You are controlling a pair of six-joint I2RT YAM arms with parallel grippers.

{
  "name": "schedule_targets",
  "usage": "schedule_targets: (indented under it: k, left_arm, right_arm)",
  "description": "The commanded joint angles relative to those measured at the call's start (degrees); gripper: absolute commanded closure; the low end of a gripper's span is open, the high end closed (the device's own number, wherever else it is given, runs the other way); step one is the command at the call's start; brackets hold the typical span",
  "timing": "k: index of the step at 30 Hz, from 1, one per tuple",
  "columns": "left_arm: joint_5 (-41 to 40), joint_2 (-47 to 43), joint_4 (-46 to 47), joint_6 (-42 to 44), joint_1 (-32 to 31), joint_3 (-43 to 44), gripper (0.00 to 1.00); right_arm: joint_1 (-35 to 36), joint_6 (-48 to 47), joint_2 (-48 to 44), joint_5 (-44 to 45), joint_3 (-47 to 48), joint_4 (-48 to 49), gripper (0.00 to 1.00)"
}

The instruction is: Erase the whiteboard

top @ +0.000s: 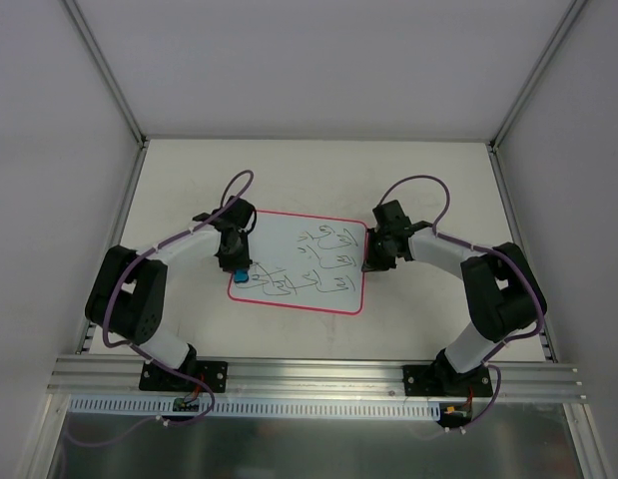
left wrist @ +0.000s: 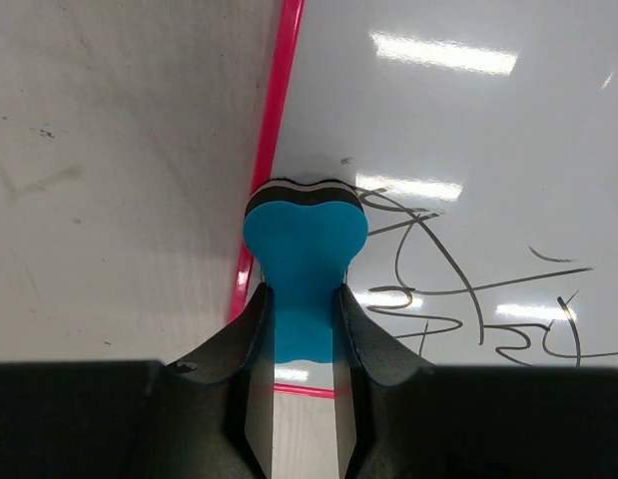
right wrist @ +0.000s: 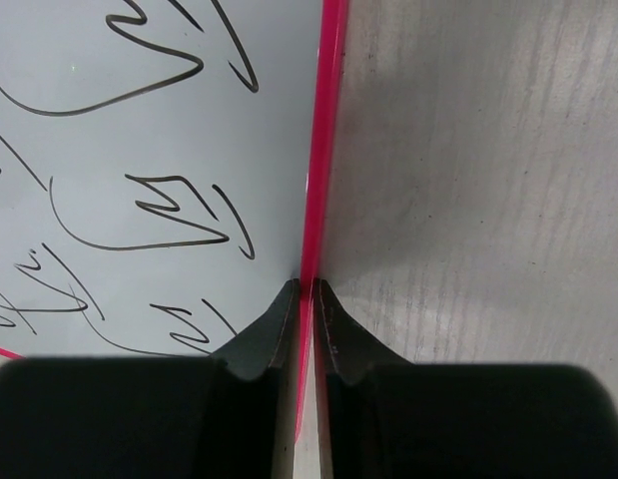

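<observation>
The whiteboard (top: 294, 244) lies flat mid-table, white with a pink-red border and dark scribbles over its right and lower parts. My left gripper (top: 239, 267) is shut on a blue eraser (left wrist: 305, 239) and presses it on the board by its left edge, next to scribbles (left wrist: 458, 289). In the top view the eraser (top: 244, 272) sits near the board's lower left corner. My right gripper (right wrist: 309, 289) is shut on the board's right pink edge (right wrist: 323, 140), pinching it; in the top view this gripper (top: 373, 261) is at the board's right side. Scribbles (right wrist: 149, 210) lie left of it.
The pale table (top: 428, 180) is enclosed by white walls with metal posts. An aluminium rail (top: 309, 374) runs along the near edge by both arm bases. Purple cables loop above each wrist.
</observation>
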Motion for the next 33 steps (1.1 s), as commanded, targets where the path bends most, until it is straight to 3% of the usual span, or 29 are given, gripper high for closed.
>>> schedule_targets:
  k: [1, 5, 8, 13, 18, 26, 33]
  left_arm:
    - [-4.68, 3.05, -2.47, -3.09, 0.53, -1.43, 1.00]
    - [-3.02, 5.69, -2.47, -2.66, -0.43, 0.15, 1.00]
    - [-3.19, 8.58, -2.38, -1.61, -5.08, 3.57, 1.00]
    - [3.04, 15.53, -2.38, -0.73, -14.74, 12.54, 1.00]
    - [7.18, 23.53, -2.47, 0.68, -19.86, 19.39, 1.00]
    - [-0.89, 16.53, -3.70, 1.47, -16.79, 17.74, 1.00]
    - [-4.50, 6.23, -4.32, 2.17, -5.81, 11.15, 1.00]
  right_arm:
    - [0.30, -0.66, 2.05, 2.24, -1.45, -3.06, 0.90]
    - [0.31, -0.66, 1.70, 2.16, -2.16, -2.62, 0.90]
    - [0.31, -0.66, 2.05, 1.72, -2.16, -2.27, 0.90]
    - [0.31, -0.40, 1.87, 1.98, -1.98, -1.92, 0.90]
    - [0.31, -0.31, 1.79, 1.98, -1.81, -1.92, 0.90]
    - [0.22, -0.40, 1.78, 2.16, -1.98, -2.01, 0.90]
    - [0.31, -0.57, 1.96, 2.07, -1.89, -2.00, 0.90]
